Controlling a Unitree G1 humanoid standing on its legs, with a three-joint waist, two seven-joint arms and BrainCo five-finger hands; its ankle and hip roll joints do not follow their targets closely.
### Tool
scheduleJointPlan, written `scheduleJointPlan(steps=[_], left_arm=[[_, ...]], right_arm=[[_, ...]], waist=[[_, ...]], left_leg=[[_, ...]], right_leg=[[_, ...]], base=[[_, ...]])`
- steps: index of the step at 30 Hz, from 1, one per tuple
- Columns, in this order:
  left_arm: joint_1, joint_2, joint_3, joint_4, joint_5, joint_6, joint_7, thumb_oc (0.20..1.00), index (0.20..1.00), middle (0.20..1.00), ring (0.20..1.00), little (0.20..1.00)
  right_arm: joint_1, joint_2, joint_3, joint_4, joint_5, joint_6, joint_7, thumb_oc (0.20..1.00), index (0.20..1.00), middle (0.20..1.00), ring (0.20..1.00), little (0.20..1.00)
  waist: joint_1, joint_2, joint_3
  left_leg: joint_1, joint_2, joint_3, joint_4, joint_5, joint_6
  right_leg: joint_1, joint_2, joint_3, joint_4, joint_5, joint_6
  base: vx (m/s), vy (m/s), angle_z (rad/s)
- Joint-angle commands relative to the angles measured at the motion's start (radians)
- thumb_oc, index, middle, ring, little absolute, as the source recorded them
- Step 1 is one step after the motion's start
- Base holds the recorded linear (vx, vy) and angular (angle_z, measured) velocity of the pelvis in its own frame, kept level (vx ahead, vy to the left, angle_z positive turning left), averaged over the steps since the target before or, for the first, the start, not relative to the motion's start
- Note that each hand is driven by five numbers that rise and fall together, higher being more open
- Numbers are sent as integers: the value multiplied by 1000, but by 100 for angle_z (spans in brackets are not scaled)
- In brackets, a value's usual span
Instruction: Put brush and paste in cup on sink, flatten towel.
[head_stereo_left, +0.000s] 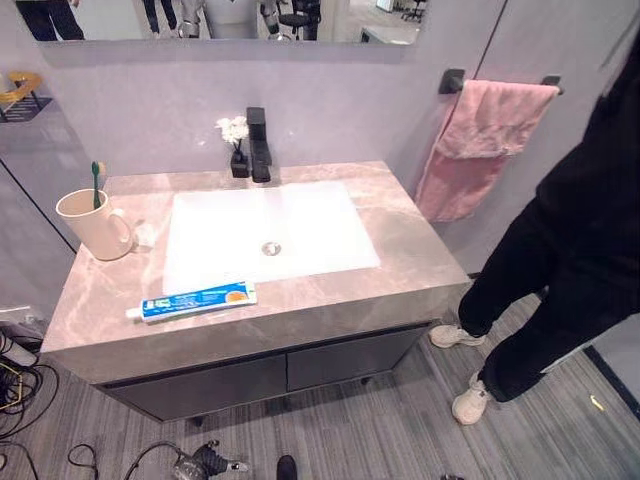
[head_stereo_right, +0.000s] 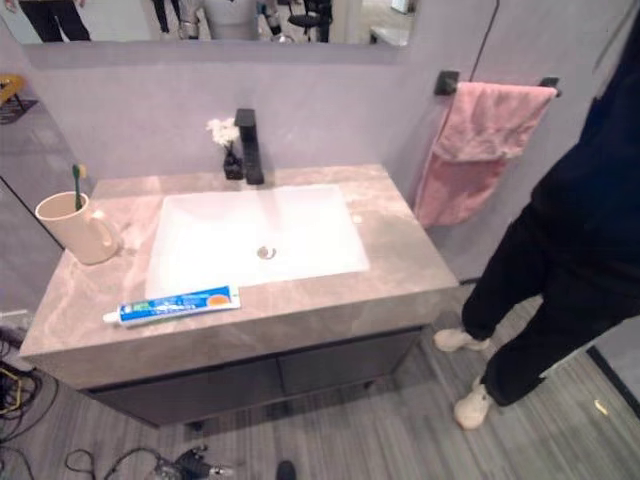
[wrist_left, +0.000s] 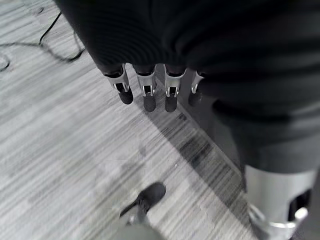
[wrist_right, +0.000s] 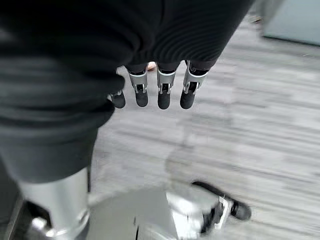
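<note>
A cream cup (head_stereo_left: 95, 225) stands at the left end of the marble counter (head_stereo_left: 405, 245), with a green toothbrush (head_stereo_left: 97, 180) upright inside it. A blue and white toothpaste tube (head_stereo_left: 195, 300) lies flat near the counter's front edge, in front of the white sink basin (head_stereo_left: 215, 235). A pink towel (head_stereo_left: 480, 150) hangs bunched and uneven on a black rail at the right wall. My left hand (wrist_left: 145, 90) hangs over the floor with relaxed fingers, holding nothing. My right hand (wrist_right: 162, 90) hangs the same way, also holding nothing.
A black faucet (head_stereo_left: 258, 145) and a small vase of white flowers (head_stereo_left: 236, 140) stand behind the basin. A person in black clothes and pale shoes (head_stereo_left: 570, 260) stands at the right, close to the towel. A mirror runs above the counter.
</note>
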Motion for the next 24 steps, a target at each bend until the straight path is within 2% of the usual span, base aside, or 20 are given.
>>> scheduleJointPlan(steps=[1,2,3,4,5,6,9,10,17,24], left_arm=[[24,32,38,-2,41,-10,12,1000,1000,1000,1000,1000],[27,32,35,4,47,-9,14,1000,1000,1000,1000,1000],[23,28,22,7,60,-13,12,1000,1000,1000,1000,1000],[23,28,22,7,60,-13,12,1000,1000,1000,1000,1000],[22,25,23,16,66,-15,12,1000,1000,1000,1000,1000],[27,23,23,17,70,-17,9,1000,1000,1000,1000,1000],[33,22,27,21,74,-19,13,1000,1000,1000,1000,1000],[60,21,46,31,74,-18,12,1000,1000,1000,1000,1000],[79,23,52,41,81,-20,14,1000,1000,1000,1000,1000],[85,31,14,20,131,-29,17,1000,1000,1000,1000,1000]], right_arm=[[-57,-18,28,-24,-2,-34,5,1000,1000,1000,1000,1000],[-57,-14,32,-28,-1,-34,3,1000,1000,1000,1000,1000],[-65,-13,36,-30,1,-36,5,1000,1000,1000,1000,1000],[-65,-13,36,-30,1,-36,5,1000,1000,1000,1000,1000],[-72,-14,38,-17,0,-33,7,1000,1000,1000,1000,1000],[-71,-13,38,-15,-4,-33,9,1000,1000,1000,1000,1000],[-73,-14,41,-13,-17,-33,2,1000,1000,1000,1000,1000],[-65,-33,43,16,-41,-33,4,1000,1000,1000,1000,1000],[-50,-58,25,24,-39,-35,-3,1000,1000,1000,1000,1000],[-48,-73,17,5,-37,-44,-8,1000,1000,1000,1000,1000]], waist=[[-5,26,56],[-9,26,55],[-18,27,45],[-18,27,46],[-25,21,44],[-22,14,42],[-8,-1,34],[22,-16,5],[31,-18,5],[25,-14,20]], left_leg=[[-13,92,2,75,-11,-143],[11,92,11,58,-15,-150],[32,93,5,46,-28,-160],[32,93,4,46,-28,-160],[46,89,-13,57,-46,-165],[55,90,-13,62,-53,-166],[65,92,-8,60,-58,-172],[73,107,-34,45,-57,-187],[70,117,-62,35,-50,-198],[55,106,-59,45,-65,-182]], right_leg=[[4,66,-38,-298,277,-1],[17,38,-92,-364,252,0],[14,23,-108,-494,244,5],[15,23,-109,-494,244,5],[16,13,-70,-562,268,18],[35,7,-70,-585,270,27],[69,0,-81,-641,282,26],[129,10,-106,-704,271,15],[145,20,-131,-717,255,4],[111,11,-118,-683,260,15]], base=[[205,128,1],[280,43,13],[197,-5,27],[259,-62,43],[165,-60,69],[209,-99,70],[117,-127,37],[191,-282,4],[37,-110,20],[-12,30,-2]])
